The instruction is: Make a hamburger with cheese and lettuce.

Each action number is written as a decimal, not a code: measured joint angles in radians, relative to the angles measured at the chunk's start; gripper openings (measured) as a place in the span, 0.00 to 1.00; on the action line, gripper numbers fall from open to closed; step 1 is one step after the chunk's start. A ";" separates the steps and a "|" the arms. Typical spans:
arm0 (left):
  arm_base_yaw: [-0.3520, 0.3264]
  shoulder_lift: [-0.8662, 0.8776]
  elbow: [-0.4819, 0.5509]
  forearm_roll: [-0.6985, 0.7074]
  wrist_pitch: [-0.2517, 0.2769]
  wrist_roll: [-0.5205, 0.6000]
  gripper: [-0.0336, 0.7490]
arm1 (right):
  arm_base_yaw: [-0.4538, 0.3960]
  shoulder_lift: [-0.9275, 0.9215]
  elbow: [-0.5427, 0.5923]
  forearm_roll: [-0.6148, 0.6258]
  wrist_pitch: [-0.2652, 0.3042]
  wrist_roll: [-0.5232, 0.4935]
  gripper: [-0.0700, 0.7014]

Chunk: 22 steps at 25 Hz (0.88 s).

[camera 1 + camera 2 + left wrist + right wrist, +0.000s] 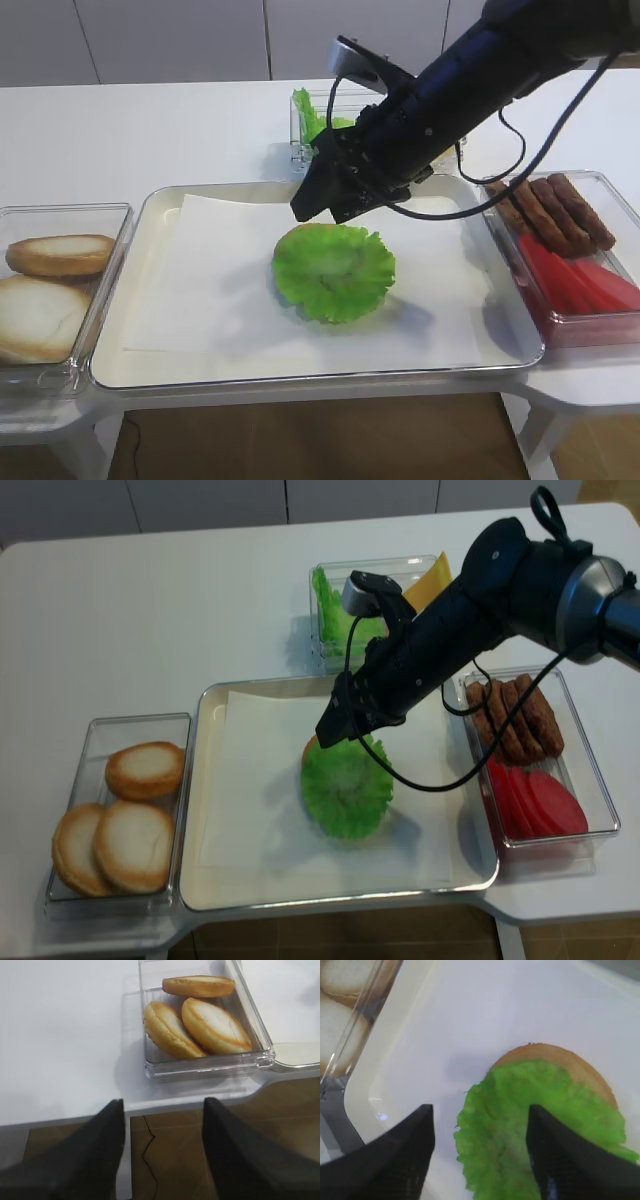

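The ruffled green lettuce (333,270) lies on the hamburger bun half (575,1062), whose golden rim shows at the far edge, on the paper-lined tray (300,378). My right gripper (320,205) is open and empty, hovering just above the lettuce's far-left edge; in the right wrist view its fingers straddle the leaf (540,1125). Pale-yellow cheese slices (432,580) stand in the back container, behind the right arm. My left gripper (162,1101) is open and empty, off the table's front-left edge, above the wooden floor.
A clear box (60,290) at the left holds three browner bun halves (200,1020). A clear box at the right holds brown patties (560,215) and red slices (580,280). Narrow green leaf pieces (330,610) stand in the back box.
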 joint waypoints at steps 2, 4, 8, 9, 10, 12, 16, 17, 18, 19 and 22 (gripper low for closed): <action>0.000 0.000 0.000 0.000 0.000 0.000 0.52 | 0.000 -0.012 0.000 0.000 -0.009 0.000 0.69; 0.000 0.000 0.000 0.000 0.000 0.000 0.52 | -0.007 -0.032 0.000 0.000 -0.017 0.002 0.69; 0.000 0.000 0.000 0.000 0.000 0.000 0.52 | -0.067 -0.088 0.000 -0.024 -0.021 0.059 0.70; 0.000 0.000 0.000 0.000 0.000 0.000 0.52 | -0.092 -0.104 0.000 -0.040 -0.021 0.079 0.70; 0.000 0.000 0.000 0.000 0.000 0.000 0.52 | -0.113 -0.117 0.000 -0.058 -0.020 0.101 0.70; 0.000 0.000 0.000 0.000 0.000 0.000 0.52 | -0.165 -0.147 0.000 -0.110 -0.008 0.141 0.70; 0.000 0.000 0.000 0.000 0.000 0.000 0.52 | -0.245 -0.200 0.000 -0.281 0.030 0.243 0.70; 0.000 0.000 0.000 0.000 0.000 0.000 0.52 | -0.258 -0.213 0.000 -0.334 0.042 0.272 0.70; 0.000 0.000 0.000 0.000 0.000 0.000 0.52 | -0.267 -0.224 0.000 -0.375 0.050 0.303 0.70; 0.000 0.000 0.000 0.000 0.000 0.000 0.52 | -0.274 -0.238 0.000 -0.420 0.055 0.325 0.70; 0.000 0.000 0.000 0.000 0.000 0.000 0.52 | -0.279 -0.285 0.019 -0.518 0.063 0.388 0.70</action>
